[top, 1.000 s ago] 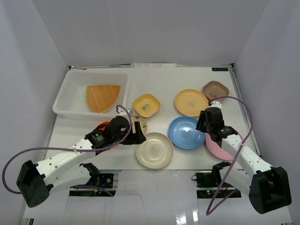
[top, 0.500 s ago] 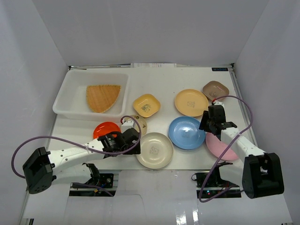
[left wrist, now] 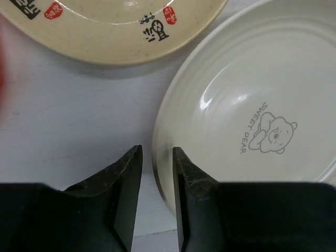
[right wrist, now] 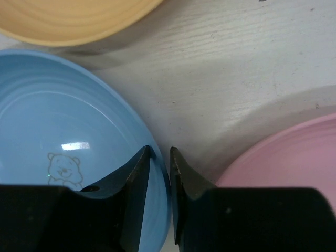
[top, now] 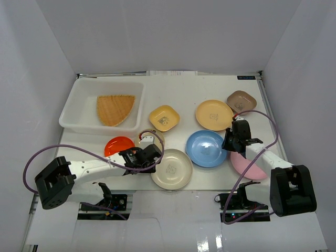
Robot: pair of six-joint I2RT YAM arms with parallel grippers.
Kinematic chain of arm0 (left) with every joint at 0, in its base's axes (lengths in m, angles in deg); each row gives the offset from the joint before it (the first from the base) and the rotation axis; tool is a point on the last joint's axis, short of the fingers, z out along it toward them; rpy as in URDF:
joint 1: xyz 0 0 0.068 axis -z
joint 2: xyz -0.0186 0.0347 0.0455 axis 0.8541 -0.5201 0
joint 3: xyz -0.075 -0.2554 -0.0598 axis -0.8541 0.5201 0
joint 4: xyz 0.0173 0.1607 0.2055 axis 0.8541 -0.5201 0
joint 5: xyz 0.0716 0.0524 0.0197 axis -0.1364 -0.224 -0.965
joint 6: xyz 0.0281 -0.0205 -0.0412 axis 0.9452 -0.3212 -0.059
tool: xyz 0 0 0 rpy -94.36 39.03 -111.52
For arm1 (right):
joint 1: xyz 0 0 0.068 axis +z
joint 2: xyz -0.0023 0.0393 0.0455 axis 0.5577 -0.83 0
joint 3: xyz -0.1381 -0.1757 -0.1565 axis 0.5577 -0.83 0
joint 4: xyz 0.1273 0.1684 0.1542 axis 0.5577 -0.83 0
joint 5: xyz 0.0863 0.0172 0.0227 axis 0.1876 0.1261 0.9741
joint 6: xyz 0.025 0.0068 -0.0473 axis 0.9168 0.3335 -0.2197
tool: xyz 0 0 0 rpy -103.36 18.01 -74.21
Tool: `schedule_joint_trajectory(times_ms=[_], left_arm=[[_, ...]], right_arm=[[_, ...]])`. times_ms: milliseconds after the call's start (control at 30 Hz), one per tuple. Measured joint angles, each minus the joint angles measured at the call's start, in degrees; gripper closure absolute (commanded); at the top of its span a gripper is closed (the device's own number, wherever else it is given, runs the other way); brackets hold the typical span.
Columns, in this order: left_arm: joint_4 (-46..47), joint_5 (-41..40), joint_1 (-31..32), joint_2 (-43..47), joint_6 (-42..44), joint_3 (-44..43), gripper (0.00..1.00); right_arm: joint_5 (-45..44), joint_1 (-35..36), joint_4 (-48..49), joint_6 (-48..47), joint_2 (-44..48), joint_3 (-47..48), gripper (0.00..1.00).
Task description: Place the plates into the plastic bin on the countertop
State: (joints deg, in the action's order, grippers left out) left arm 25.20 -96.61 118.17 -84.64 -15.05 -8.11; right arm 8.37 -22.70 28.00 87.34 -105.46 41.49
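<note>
My left gripper [left wrist: 157, 149] straddles the left rim of the plain cream plate [left wrist: 252, 94], one finger over the dish and one on the countertop [top: 184, 89]. A sliver of counter still shows beside the rim, so the jaws stand open. My right gripper [right wrist: 160, 149] is closing on the right rim of the blue plate [right wrist: 63, 121], which fills the narrow gap. The pink plate [right wrist: 283, 152] lies just to the right. From above, the left gripper [top: 152, 157] is at the cream plate [top: 171, 169] and the right gripper [top: 227, 144] at the blue plate [top: 205, 148]. The plastic bin [top: 79, 113] holds the tan fan-shaped plate [top: 114, 108].
Around them lie a red-orange plate [top: 118, 145], a printed cream plate [left wrist: 121, 26], a yellow square plate [top: 164, 117], a yellow-orange round plate [top: 213, 114] and a brown square plate [top: 241, 100]. Pale grey walls close in the counter on three sides.
Both arms have lowered to the counter. The left jaws narrowed around the cream plate's rim. The right jaws narrowed around the blue plate's rim, and that plate shifted slightly left.
</note>
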Motion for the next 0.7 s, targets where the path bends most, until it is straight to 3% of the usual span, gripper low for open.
schedule_joint_trajectory(times_ms=[133,267,467,700], left_arm=[[0.6,-0.4,0.0,0.0,0.1,0.7,0.73],[1.1,-0.5,0.0,0.4,-0.4,0.9,1.00],[-0.2,-0.4,0.0,4.2,-0.8,0.9,1.00],[-7.1,-1.5,0.1,18.6,1.1,-2.4,1.00]], right_arm=[[2.0,-0.1,0.4,0.4,1.6,-1.3,0.86],[3.9,-0.1,1.3,1.4,4.9,-2.4,0.92],[4.7,-0.1,0.0,1.9,12.5,-4.2,0.92],[4.2,-0.1,-5.1,3.1,24.2,-2.3,0.92]])
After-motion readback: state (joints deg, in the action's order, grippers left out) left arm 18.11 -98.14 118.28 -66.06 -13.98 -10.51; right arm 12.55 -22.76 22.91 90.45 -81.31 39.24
